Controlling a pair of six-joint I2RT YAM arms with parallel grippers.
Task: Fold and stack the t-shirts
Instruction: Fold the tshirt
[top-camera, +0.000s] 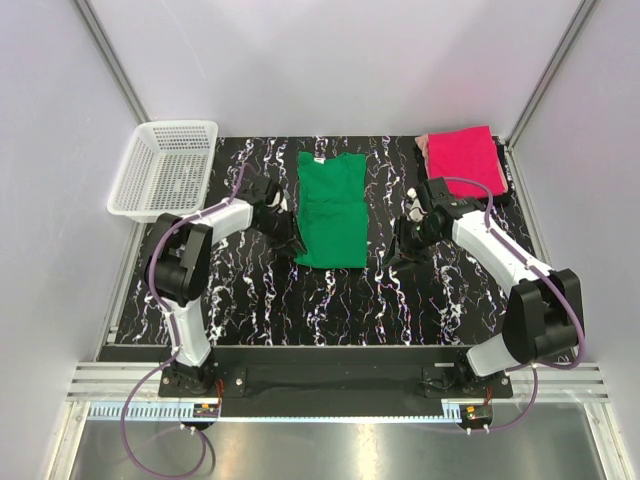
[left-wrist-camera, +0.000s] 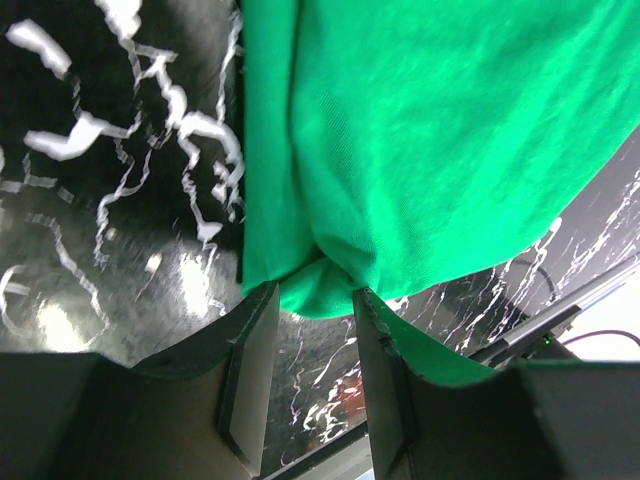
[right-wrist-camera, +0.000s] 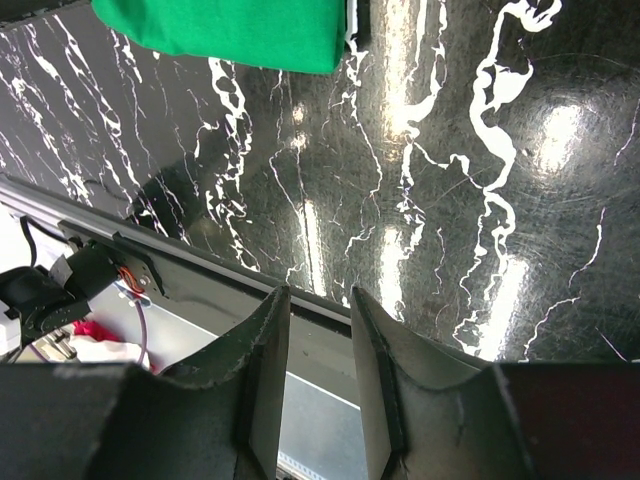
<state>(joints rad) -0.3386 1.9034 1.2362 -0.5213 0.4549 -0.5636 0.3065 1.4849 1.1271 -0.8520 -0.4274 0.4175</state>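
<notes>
The bright green t-shirt (top-camera: 332, 205) lies flat mid-table, folded into a long strip with its neck label at the far end. My left gripper (top-camera: 292, 243) sits at the shirt's near left corner. In the left wrist view a bunched corner of the green cloth (left-wrist-camera: 430, 130) reaches between the tips of the left gripper (left-wrist-camera: 313, 295), whose jaws stand apart without pinching it. The hot pink t-shirt (top-camera: 462, 158) lies folded at the far right corner. My right gripper (top-camera: 400, 250) hangs open and empty over bare table right of the green shirt (right-wrist-camera: 230, 30); nothing lies between the tips of this gripper (right-wrist-camera: 318, 295).
A white mesh basket (top-camera: 165, 170) stands at the far left corner. The black marbled table (top-camera: 300, 300) is walled on the left, right and back. Its near edge and the metal rail (right-wrist-camera: 200, 270) run well clear of the right fingers.
</notes>
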